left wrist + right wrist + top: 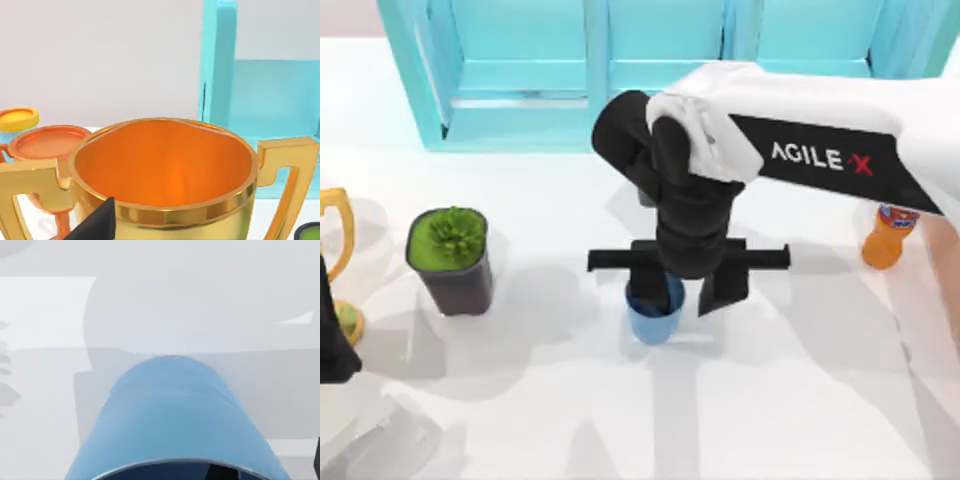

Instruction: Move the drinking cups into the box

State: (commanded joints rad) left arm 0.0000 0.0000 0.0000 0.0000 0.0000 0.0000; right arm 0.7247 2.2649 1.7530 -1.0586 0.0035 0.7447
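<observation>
One cup: a blue cup (654, 312) is seen near the middle of the table (800, 400), upright.
Right gripper (685, 290): it is held right over the blue cup; one finger is inside the cup and one is outside, so the wall is straddled. Whether the wall is already pinched cannot be told.
Feel: the cup is judged light, stiff and smooth, so it could slip; it is best held by the rim wall.
Left arm: it is parked at the table's left edge by a gold trophy (165, 175).
Nearby: a plant pot (450, 258) and an orange bottle (888, 236) are kept well apart; a turquoise cabinet (620, 70) is set at the back edge.
Way: nothing is seen blocking a lift.
</observation>
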